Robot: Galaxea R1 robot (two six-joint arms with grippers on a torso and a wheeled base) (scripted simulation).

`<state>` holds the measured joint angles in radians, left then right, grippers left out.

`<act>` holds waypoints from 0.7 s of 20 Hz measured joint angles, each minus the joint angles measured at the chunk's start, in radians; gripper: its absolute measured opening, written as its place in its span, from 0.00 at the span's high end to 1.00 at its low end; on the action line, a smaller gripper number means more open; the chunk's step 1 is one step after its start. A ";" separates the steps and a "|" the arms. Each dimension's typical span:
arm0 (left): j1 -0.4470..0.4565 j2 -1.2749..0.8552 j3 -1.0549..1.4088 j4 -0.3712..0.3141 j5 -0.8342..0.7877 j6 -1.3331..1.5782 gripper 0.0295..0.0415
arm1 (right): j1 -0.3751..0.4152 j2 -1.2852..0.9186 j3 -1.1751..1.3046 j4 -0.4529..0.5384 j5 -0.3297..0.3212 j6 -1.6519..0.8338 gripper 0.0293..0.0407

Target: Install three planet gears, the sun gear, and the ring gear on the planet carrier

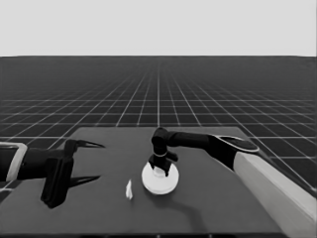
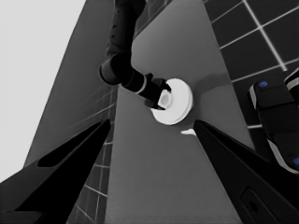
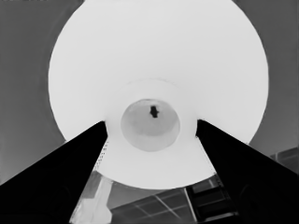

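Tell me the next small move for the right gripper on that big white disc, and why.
Probably keep hold and lower it onto the table before opening. The right gripper is shut on the raised hub of the larger round part, which is held tilted above the table; no gears show. The thin white piece lies apart, and the left gripper waits at the left end.

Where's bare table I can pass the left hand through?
Bare patches: between the left gripper and the thin white piece, and the table's near edge. Crowded at centre, where the right gripper grips the larger round part by its hub.
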<state>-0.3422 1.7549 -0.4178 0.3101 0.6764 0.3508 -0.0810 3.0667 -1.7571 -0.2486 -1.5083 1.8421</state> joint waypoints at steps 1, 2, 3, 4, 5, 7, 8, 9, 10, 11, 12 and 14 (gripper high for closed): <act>0.000 0.000 0.000 0.000 0.000 0.000 0.25 | 0.000 0.000 0.000 0.000 0.000 0.002 0.20; 0.000 0.000 0.000 0.000 0.000 0.000 0.25 | 0.000 0.000 0.000 0.000 0.000 0.003 0.20; 0.000 0.000 0.000 0.000 0.000 0.000 0.25 | 0.000 0.000 0.000 0.000 0.000 0.003 0.19; 0.000 0.000 0.000 0.000 0.000 0.000 0.25 | 0.000 0.000 0.000 0.000 0.000 0.004 0.19; 0.000 0.000 0.000 0.000 0.000 0.000 0.25 | 0.000 0.000 0.000 0.000 0.000 0.004 0.19; 0.000 0.000 0.000 0.000 0.000 0.000 0.25 | 0.000 0.000 0.000 0.000 0.000 0.004 0.19; 0.000 0.000 0.000 0.000 0.000 0.000 0.25 | 0.000 0.000 0.000 0.000 0.000 0.004 0.19; 0.000 0.000 0.000 0.000 0.000 0.000 0.25 | 0.040 -0.007 0.028 0.034 -0.018 -0.190 0.17; 0.000 0.000 0.000 0.000 0.000 0.000 0.25 | 0.071 -0.009 0.041 0.056 -0.025 -0.310 0.18; 0.000 0.000 0.000 0.000 0.000 0.000 0.25 | 0.089 -0.010 0.047 0.070 -0.028 -0.382 0.19; 0.000 0.000 0.000 0.000 0.000 0.000 0.25 | 0.099 -0.011 0.050 0.078 -0.029 -0.425 0.19; 0.000 0.000 0.000 0.000 0.000 0.000 0.25 | 0.108 -0.012 0.052 0.086 -0.029 -0.465 0.19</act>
<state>-0.3422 1.7549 -0.4178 0.3101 0.6764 0.3508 0.0265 3.0552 -1.7046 -0.1624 -1.5375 1.3770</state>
